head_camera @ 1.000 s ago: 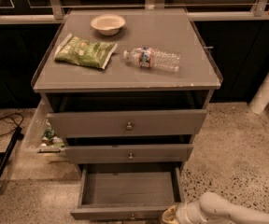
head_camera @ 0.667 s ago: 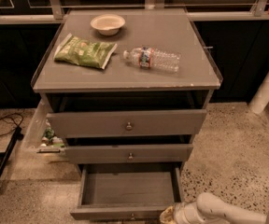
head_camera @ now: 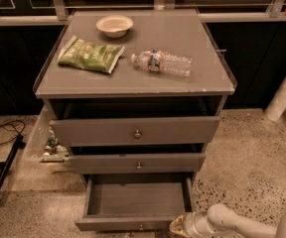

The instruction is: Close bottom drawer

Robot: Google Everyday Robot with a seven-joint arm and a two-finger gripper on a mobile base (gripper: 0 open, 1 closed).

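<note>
The bottom drawer (head_camera: 138,200) of the grey cabinet is pulled far out, showing an empty shallow box. Its slim front panel (head_camera: 128,224) with a small round knob (head_camera: 141,227) lies at the lower edge of the camera view. My gripper (head_camera: 178,226) sits at the bottom right, right at the right end of that front panel. The white arm behind it runs off to the lower right. The middle drawer (head_camera: 138,162) and top drawer (head_camera: 135,130) stand slightly open.
On the cabinet top (head_camera: 192,83) lie a green chip bag (head_camera: 90,55), a white bowl (head_camera: 114,25) and a plastic water bottle (head_camera: 163,62). A clear bin (head_camera: 48,145) with items hangs at the cabinet's left. A black cable (head_camera: 4,130) lies on the speckled floor. A white pole (head_camera: 284,95) stands right.
My gripper and arm have shifted slightly left toward the right end of the bottom drawer's front. The drawer has moved in slightly.
</note>
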